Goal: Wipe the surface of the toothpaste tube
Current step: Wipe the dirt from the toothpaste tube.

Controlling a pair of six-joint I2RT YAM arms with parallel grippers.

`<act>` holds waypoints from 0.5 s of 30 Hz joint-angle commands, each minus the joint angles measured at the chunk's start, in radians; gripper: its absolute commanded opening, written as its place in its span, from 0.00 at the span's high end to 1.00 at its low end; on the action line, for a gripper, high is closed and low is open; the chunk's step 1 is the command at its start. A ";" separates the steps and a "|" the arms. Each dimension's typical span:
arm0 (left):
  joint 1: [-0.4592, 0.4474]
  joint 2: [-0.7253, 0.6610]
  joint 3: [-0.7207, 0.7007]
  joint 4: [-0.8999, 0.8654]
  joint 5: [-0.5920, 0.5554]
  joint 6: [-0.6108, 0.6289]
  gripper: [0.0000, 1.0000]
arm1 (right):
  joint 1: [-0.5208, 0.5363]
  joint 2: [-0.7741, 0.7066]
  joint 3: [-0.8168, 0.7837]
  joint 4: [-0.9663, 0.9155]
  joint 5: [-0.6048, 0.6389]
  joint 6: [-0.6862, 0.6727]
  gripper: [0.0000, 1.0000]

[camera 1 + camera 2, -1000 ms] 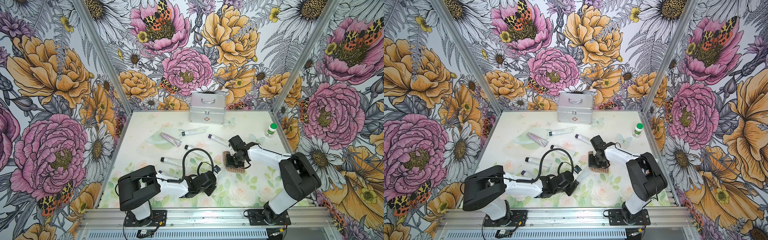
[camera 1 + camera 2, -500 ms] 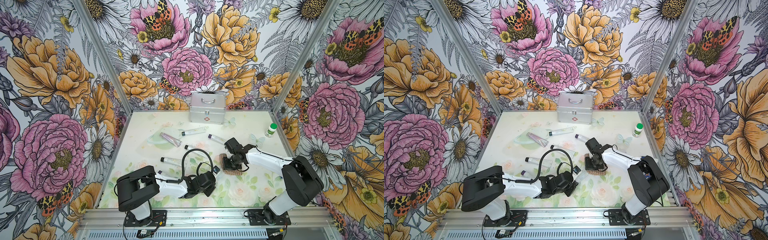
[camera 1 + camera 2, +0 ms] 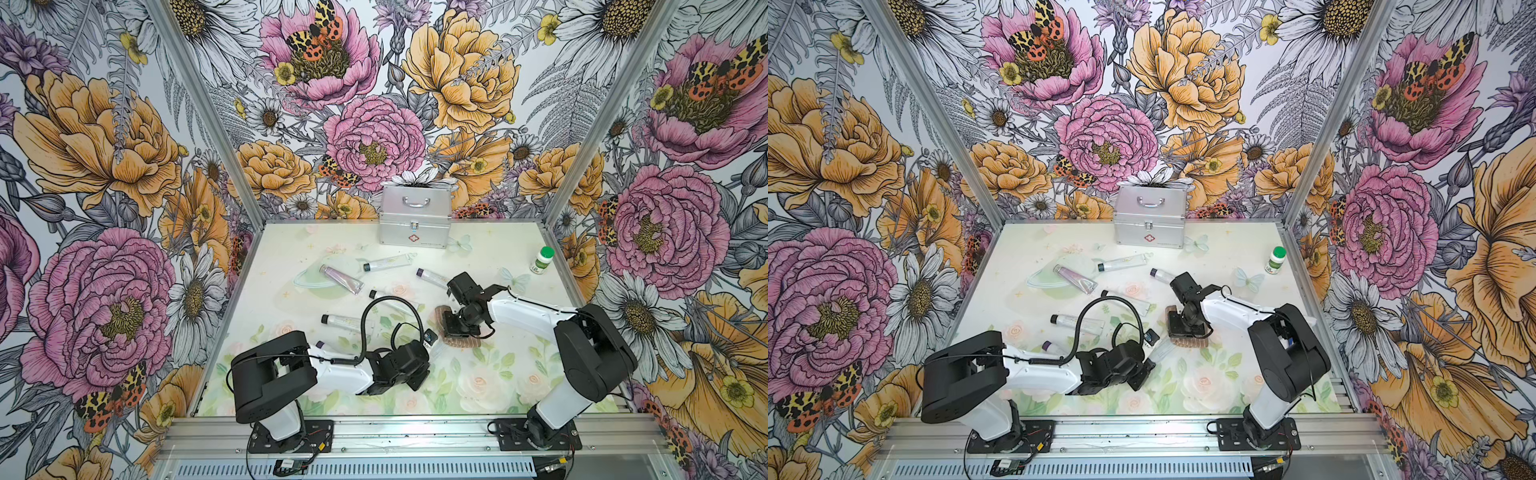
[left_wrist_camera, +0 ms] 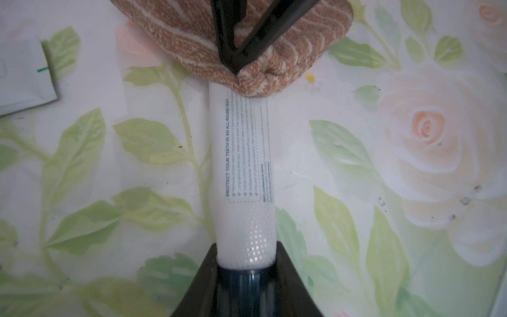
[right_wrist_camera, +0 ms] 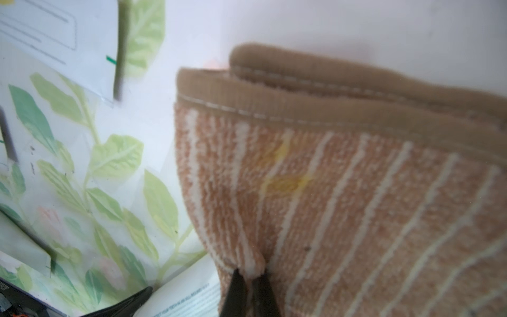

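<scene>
brown and orange striped cloth (image 5: pixel 356 205) with thin white lines is pinched in the right gripper (image 5: pixel 248 277). its two black fingers are closed tight on a small fold at the edge of the cloth. the cloth is folded in layers, and a small yellow mark shows on its top side. in the left wrist view the cloth (image 4: pixel 192 35) lies over the flat far end of the toothpaste tube (image 4: pixel 244 175), touching it.

the tube is white with blue print and a dark blue cap, and it lies flat on the table (image 3: pixel 291 249) near the middle. the left gripper (image 4: pixel 245 277) is closed around the cap end and holds the tube. in a top view the cloth (image 3: pixel 1187 341) is at about 1 to 2 o'clock from the left gripper (image 3: pixel 1150 337), with the tube between them.

a silver case (image 3: pixel 414 222) stands at 12 o'clock at the back edge of the table. a white bottle with green cap (image 3: pixel 543 260) stands upright at about 2 o'clock, near the right wall. several other tubes (image 3: pixel 388 262) lie scattered from 10 to 12 o'clock of the held tube, apart from both grippers.
</scene>
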 commanded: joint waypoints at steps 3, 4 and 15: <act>0.006 -0.034 -0.025 -0.019 0.014 -0.005 0.71 | -0.069 0.032 -0.060 -0.031 0.104 -0.044 1.00; 0.006 -0.033 -0.025 -0.019 0.015 -0.004 0.71 | -0.068 0.025 -0.058 -0.030 0.093 -0.043 1.00; 0.013 -0.031 -0.025 -0.020 0.019 -0.008 0.71 | 0.091 -0.075 -0.030 -0.031 0.010 0.055 1.00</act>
